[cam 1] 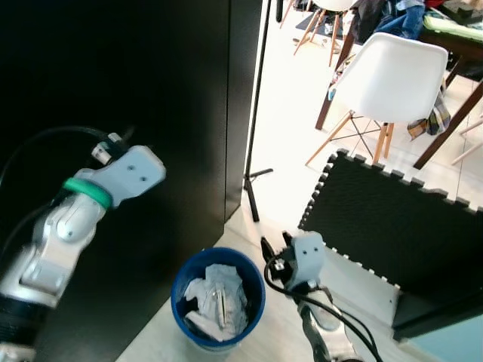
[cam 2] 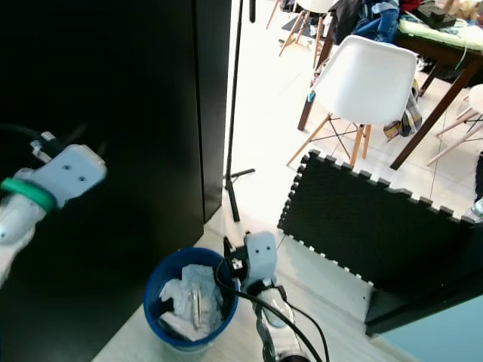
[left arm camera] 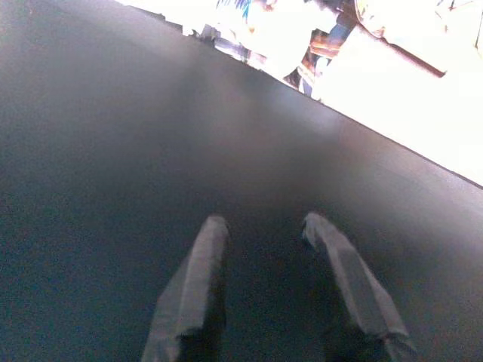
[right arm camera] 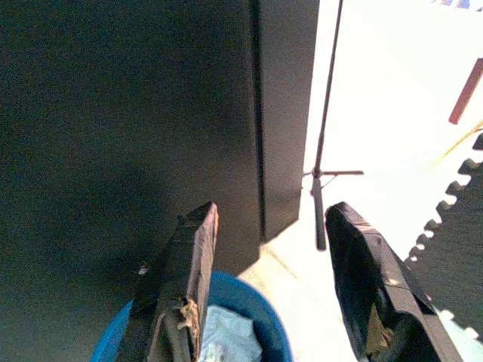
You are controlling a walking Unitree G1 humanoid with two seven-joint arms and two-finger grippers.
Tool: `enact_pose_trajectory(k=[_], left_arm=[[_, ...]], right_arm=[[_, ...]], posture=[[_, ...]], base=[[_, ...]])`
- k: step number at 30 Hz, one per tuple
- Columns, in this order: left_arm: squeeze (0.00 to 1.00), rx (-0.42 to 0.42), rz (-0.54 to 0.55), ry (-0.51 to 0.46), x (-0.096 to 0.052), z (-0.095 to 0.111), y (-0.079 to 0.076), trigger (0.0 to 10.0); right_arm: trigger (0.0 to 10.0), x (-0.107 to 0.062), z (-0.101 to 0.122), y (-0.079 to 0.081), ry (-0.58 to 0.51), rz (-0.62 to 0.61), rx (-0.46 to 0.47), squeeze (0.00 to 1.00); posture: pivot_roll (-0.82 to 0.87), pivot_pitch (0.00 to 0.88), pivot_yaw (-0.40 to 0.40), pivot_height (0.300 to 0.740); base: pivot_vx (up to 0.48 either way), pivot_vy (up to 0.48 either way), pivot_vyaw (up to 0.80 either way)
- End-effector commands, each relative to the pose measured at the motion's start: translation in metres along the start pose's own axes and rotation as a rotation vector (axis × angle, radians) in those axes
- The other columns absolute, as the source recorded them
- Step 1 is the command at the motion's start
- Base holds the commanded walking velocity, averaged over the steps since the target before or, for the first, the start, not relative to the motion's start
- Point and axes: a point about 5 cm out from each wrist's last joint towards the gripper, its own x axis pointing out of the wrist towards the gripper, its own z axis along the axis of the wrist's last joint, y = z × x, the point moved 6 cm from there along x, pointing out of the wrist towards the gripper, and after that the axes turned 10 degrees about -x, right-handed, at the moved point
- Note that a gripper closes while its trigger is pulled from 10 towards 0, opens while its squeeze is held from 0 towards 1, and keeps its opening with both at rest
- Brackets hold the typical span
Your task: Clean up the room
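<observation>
A blue bin [cam 1: 252,272] stands on the floor at the foot of a black cabinet [cam 1: 151,90]. Crumpled white paper and wrappers [cam 1: 217,300] fill it. My right gripper [cam 1: 275,246] hovers just beside the bin's rim, open, with nothing between its fingers [right arm camera: 192,264]. The bin rim [right arm camera: 249,302] lies below those fingers in the right wrist view. My left arm [cam 1: 83,211] is raised in front of the cabinet. Its gripper [left arm camera: 268,226] is open and empty, pointing at the dark cabinet face.
A thin black stand pole [cam 1: 256,113] rises from the floor beside the cabinet. A black foam puzzle mat [cam 1: 392,219] lies to the right. Behind it stand a white chair [cam 1: 389,79] and a dark wooden table [cam 1: 460,45] with clothes on it.
</observation>
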Motion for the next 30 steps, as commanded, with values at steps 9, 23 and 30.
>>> enact_pose_trajectory(k=[9, 23, 30], left_arm=[[0.00, 0.421, 0.096, -0.039, 0.010, -0.020, 0.046, 10.0], [0.00, 0.512, 0.295, -0.007, -0.001, -0.044, 0.099, 10.0], [0.00, 0.466, 0.279, -0.176, 0.008, -0.017, 0.085, 10.0]], right_arm=[[10.0, 0.002, 0.003, 0.008, -0.004, 0.015, 0.026, 0.00], [10.0, 0.003, 0.006, 0.011, -0.009, 0.028, 0.027, 0.00], [10.0, -0.001, 0.004, 0.011, -0.001, 0.031, 0.024, 0.00]], posture=[[0.05, 0.119, 0.043, 0.740], [0.05, 0.132, 0.046, 0.740], [0.05, 0.139, 0.045, 0.740]], base=[[0.000, 0.000, 0.00], [0.000, 0.000, 0.00], [0.000, 0.000, 0.00]])
